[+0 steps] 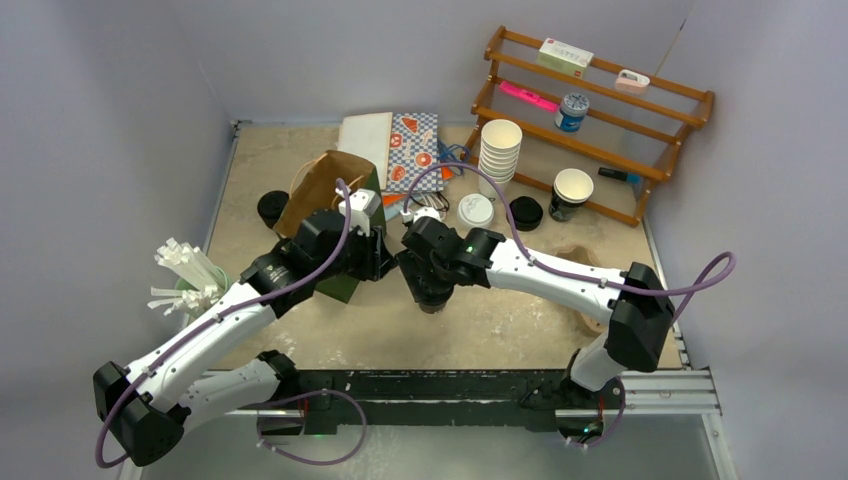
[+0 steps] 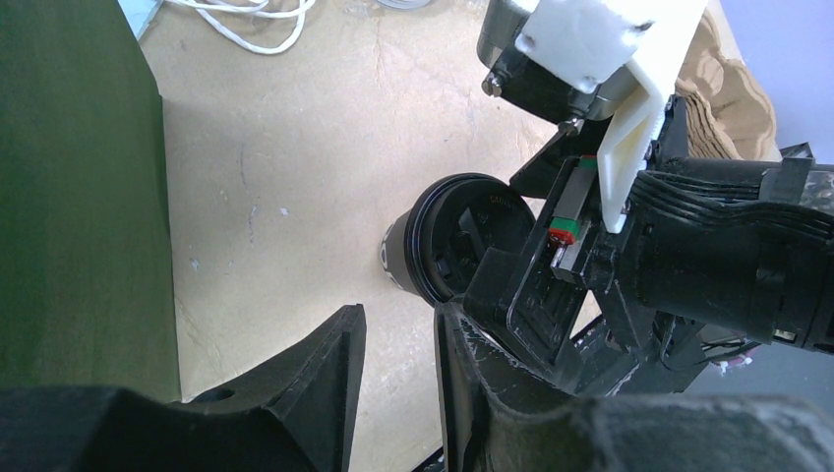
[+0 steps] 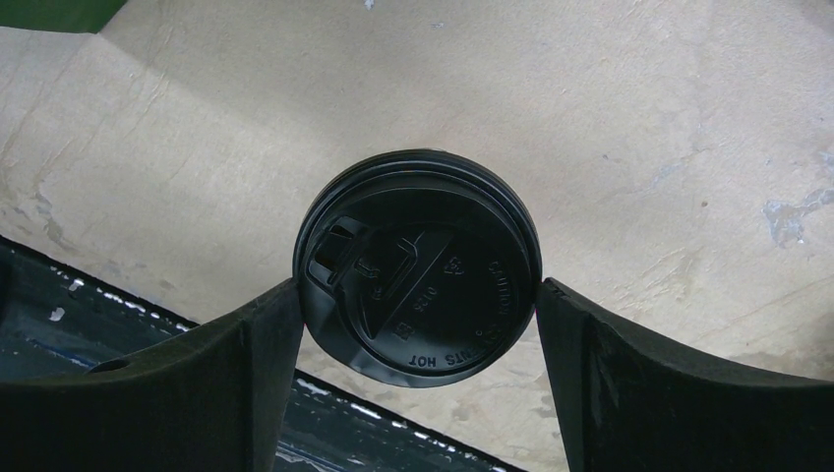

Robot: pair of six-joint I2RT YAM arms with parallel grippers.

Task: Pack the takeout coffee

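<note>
My right end effector (image 3: 418, 295) straddles the takeout coffee (image 3: 418, 265), a small dark paper cup under a round black plastic lid, at the centre of the right wrist view. A black finger (image 3: 236, 393) meets the lid's rim on each side, and the two are clamped on it. The cup sits on the scuffed beige surface (image 3: 639, 98), mid-frame in the overhead view. A dark green flat-sided object (image 2: 69, 197) fills the left edge of the left wrist view. Bottom centre of that view, my left end effector (image 2: 398, 354) holds its fingers slightly apart near the cup, with only bare surface between them.
</note>
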